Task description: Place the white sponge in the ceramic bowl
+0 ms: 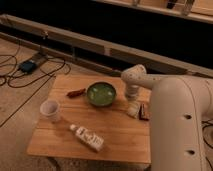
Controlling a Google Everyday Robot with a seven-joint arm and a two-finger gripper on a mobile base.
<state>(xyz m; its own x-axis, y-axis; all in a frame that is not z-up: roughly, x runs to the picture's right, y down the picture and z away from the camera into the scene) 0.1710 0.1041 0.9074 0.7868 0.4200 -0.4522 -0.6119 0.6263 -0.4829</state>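
Observation:
The white sponge (132, 110) lies on the wooden table (115, 130), right of the ceramic bowl (101, 93). The bowl is glossy green and looks empty, and it stands at the back middle of the table. My gripper (132, 95) hangs from the white arm (175, 105), which reaches in from the right. It points down just above the sponge and close beside the bowl's right rim. I cannot tell whether it touches the sponge.
A dark flat object (144, 111) lies right next to the sponge. A red-brown object (76, 92) lies left of the bowl. A white cup (50, 109) stands at the table's left. A white labelled bottle (89, 137) lies at the front. Cables (30, 65) run across the floor on the left.

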